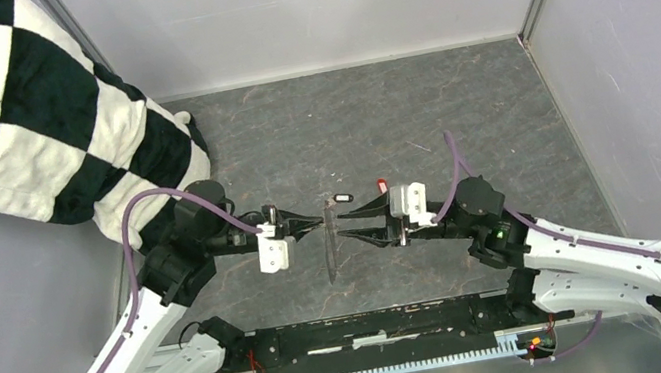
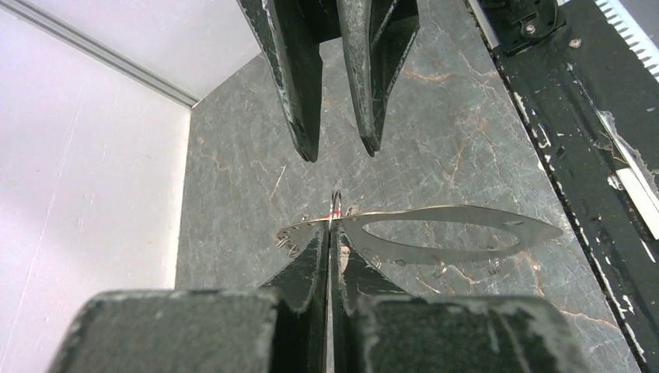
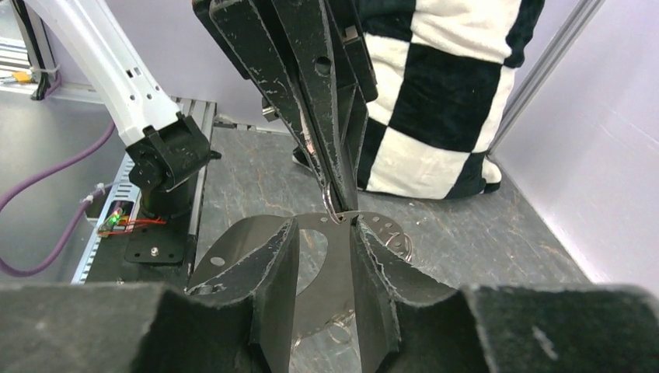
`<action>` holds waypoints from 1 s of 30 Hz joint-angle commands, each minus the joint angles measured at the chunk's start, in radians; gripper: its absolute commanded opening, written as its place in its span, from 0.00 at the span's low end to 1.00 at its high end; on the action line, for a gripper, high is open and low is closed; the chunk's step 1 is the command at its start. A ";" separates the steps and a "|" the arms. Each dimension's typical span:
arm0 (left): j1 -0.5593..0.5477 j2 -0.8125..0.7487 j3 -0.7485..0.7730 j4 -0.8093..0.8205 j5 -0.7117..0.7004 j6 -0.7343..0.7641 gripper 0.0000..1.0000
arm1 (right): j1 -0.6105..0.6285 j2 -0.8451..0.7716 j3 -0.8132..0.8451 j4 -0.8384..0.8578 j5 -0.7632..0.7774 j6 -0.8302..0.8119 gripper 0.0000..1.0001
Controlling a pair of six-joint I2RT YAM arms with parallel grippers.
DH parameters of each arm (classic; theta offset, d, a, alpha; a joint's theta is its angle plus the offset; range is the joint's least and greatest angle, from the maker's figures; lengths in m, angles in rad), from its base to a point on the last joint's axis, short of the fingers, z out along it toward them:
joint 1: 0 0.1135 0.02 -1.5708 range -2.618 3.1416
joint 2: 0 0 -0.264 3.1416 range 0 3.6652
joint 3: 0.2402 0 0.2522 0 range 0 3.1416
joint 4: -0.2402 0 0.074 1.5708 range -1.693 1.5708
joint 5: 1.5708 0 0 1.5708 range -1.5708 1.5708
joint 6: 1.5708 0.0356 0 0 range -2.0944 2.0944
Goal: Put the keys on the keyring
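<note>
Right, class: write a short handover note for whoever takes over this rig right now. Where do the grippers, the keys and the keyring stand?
Left gripper: shut on the keyring, holding it up by its rim.
Right gripper: open, with both fingers just short of the keyring and gripping nothing.
Keys: the black-tagged key and the red-tagged key lie on the table just beyond the grippers, neither on the ring.
Done: the keyring is lifted and held ready.
Left: pick up each key and thread it onto the keyring.
</note>
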 commanded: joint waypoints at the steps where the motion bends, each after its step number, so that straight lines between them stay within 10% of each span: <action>1: -0.006 0.003 0.007 0.010 0.004 0.055 0.02 | 0.002 0.023 0.063 -0.002 -0.014 -0.029 0.36; 14: -0.004 0.066 -0.029 0.107 -0.207 -0.618 0.02 | -0.092 -0.035 -0.028 -0.267 0.659 0.316 0.52; 30: 0.000 0.109 -0.023 0.029 -0.278 -0.667 0.02 | -0.253 0.422 0.009 -0.336 0.765 0.439 0.59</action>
